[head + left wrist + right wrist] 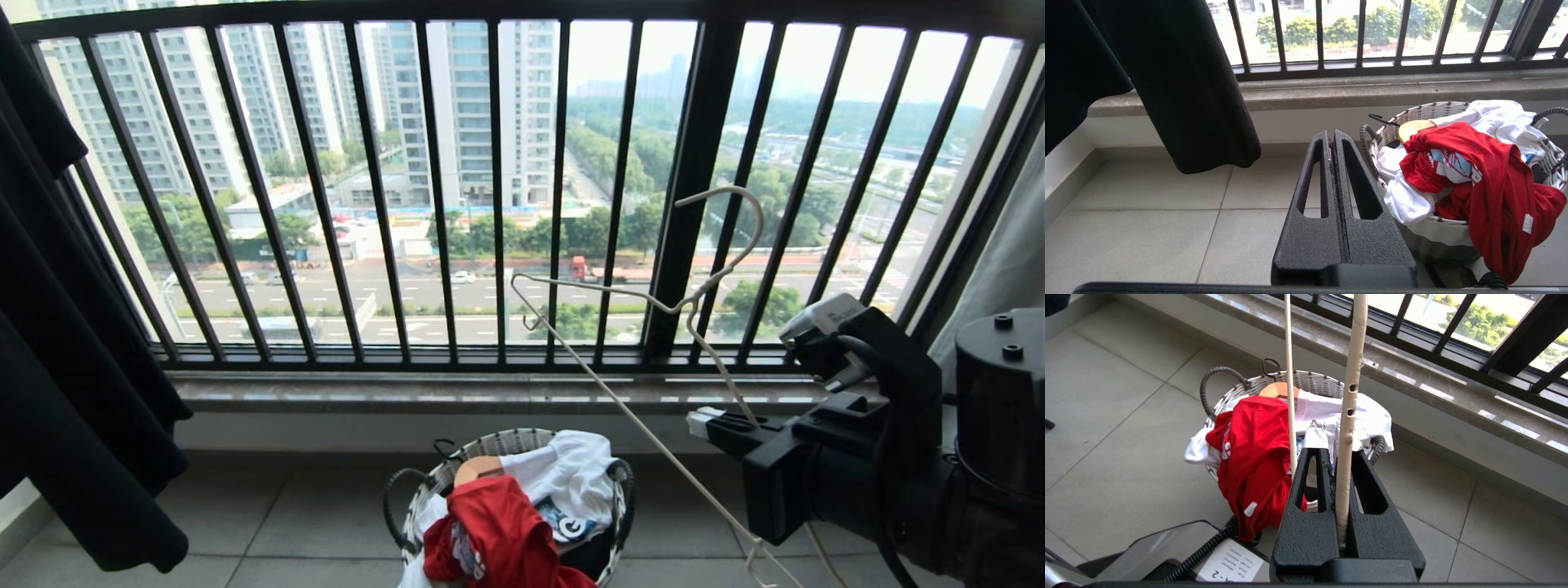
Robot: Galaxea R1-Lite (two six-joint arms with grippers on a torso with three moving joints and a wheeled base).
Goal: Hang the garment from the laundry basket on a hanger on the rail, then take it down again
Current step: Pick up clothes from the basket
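Basket (498, 445) holds red garment (498, 531); right hand (1337, 457) grips hanger (653, 306); left hand (1333, 143) clenched.

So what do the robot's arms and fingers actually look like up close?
Both grippers, the left gripper and the right gripper, have matte black, rough-textured wedge-shaped fingers, each with a long slot cut through. In the head view the right arm is blocky black, with white tips, a black cable looped over it and a round black joint cap with two screws.

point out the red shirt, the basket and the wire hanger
red shirt (1494, 171), left wrist view, on its draped body
basket (1425, 111), left wrist view, on its woven rim
wire hanger (739, 208), head view, on its hook
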